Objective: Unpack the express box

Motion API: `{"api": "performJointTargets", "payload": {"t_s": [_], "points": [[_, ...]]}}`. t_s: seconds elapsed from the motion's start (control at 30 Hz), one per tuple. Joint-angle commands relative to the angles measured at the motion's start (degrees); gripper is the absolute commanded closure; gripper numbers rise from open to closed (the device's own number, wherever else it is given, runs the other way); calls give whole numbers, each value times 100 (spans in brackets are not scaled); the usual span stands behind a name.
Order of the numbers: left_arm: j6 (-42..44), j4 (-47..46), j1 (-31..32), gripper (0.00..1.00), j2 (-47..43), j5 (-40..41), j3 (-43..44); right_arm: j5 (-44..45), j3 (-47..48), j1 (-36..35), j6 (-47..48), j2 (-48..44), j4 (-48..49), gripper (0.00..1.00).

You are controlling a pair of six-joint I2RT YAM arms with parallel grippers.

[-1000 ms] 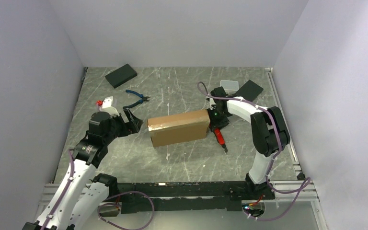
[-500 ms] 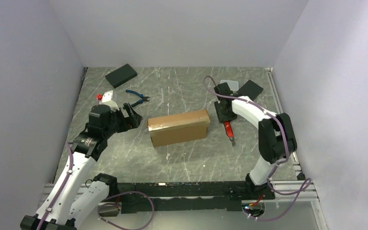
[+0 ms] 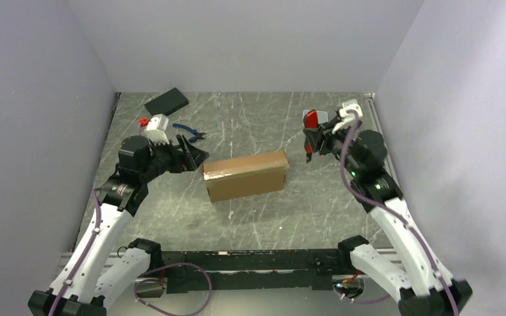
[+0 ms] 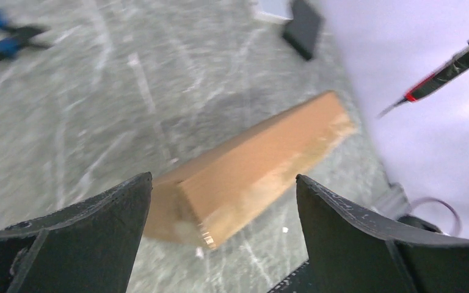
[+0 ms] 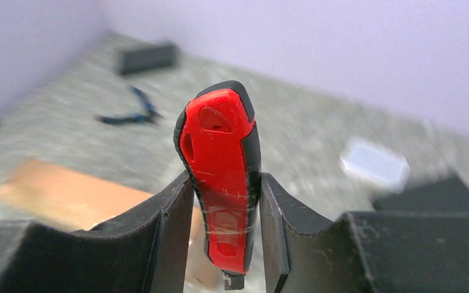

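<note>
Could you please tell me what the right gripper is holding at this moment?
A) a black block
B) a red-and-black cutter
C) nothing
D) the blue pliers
B: in the right wrist view the right gripper is clamped on the red-and-black cutter, while the blue pliers lie on the table.

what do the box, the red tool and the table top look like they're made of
The box looks like plain brown cardboard, matte, with a shiny patch at one end that is probably clear tape. The red tool is likely hard plastic: glossy red with a black, possibly rubbery edge. The table top is grey with white veins, marble-like; whether stone or printed laminate, I cannot tell.
</note>
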State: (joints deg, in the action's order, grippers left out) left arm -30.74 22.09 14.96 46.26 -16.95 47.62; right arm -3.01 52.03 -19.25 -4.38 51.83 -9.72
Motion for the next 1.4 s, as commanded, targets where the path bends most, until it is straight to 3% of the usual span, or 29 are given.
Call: {"api": "performJointTargets", "payload": {"t_s": [0.0, 0.13, 0.23, 0.33, 0.4, 0.47, 0.93, 1.2, 1.3, 1.37], "points": [[-48, -1675, -28, 9, 91, -2005, 112, -3320, -106, -18, 288, -658, 1861, 100], [-637, -3707, 11, 9, 319, -3601, 9, -5221, 565, -26, 108, -362, 1677, 100], [-868, -4904, 386, 6, 516, -3701, -97, -5855, 545, -151, -550, -281, 2429, 100], [131, -4430, 1336, 4, 682, -2975, 171, -6100, 364, -306, -1198, -184, 3454, 100], [630, -4271, 1994, 3, 928, -2599, 346, -6193, 412, -471, -1383, -46, 3762, 100], [712, -4544, 2259, 3, 1247, -2521, 449, -6175, 481, -688, -1336, 59, 3738, 100], [144, -6503, 2468, 2, 2234, -3316, 347, -6091, 469, -1074, -1360, 265, 3854, 100], [1227, -4347, 2446, 3, 1230, -1794, 196, -5708, 517, -1073, -752, 52, 2950, 100], [1145, -4718, 2412, 1, 915, -2093, -115, -5691, 531, -1064, -701, 86, 2878, 100], [970, -5111, 2402, 1, 879, -2769, -161, -5742, 552, -1064, -825, 159, 2999, 100]]}}
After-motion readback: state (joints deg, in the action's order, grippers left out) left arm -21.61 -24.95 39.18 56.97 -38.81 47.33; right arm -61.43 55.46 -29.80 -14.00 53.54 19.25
